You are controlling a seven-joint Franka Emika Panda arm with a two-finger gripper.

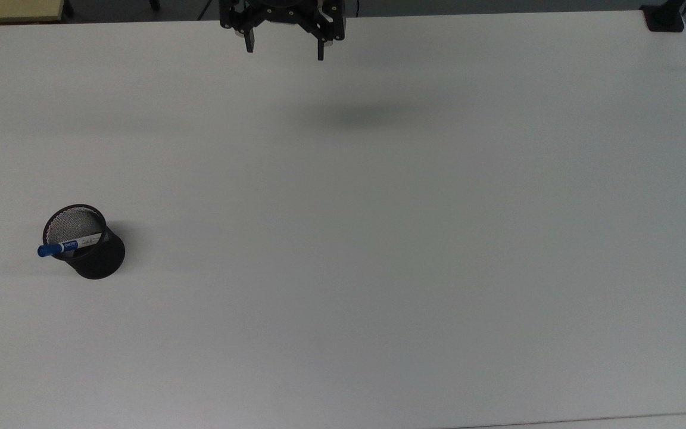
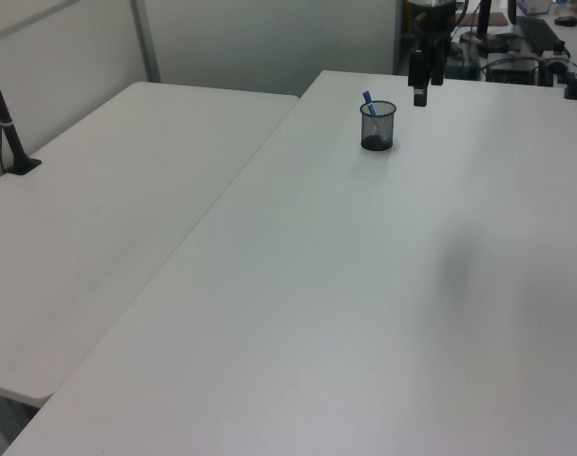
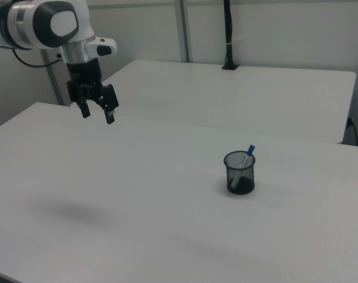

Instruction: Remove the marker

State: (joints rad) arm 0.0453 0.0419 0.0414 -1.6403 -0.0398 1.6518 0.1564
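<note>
one marker [image 1: 69, 245] leans in one mesh cup [image 1: 94, 253], blue cap up, poking over the top view's left rim. the gripper [image 1: 284, 50] hangs released, well apart.

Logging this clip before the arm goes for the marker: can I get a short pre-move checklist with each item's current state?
1. Gripper open and empty: ok, fingers spread with nothing between them.
2. Marker reachable: ok, it leans in the black mesh cup with its blue cap sticking out above the rim.
3. Cup upright: ok, standing on the white table.
4. Path from gripper to cup unobstructed: ok, bare tabletop between them.
5. Gripper lined up over the marker: not ok, it hangs high and well away from the cup.
6. Cup will stay put when the marker is pulled: cannot tell.
</note>
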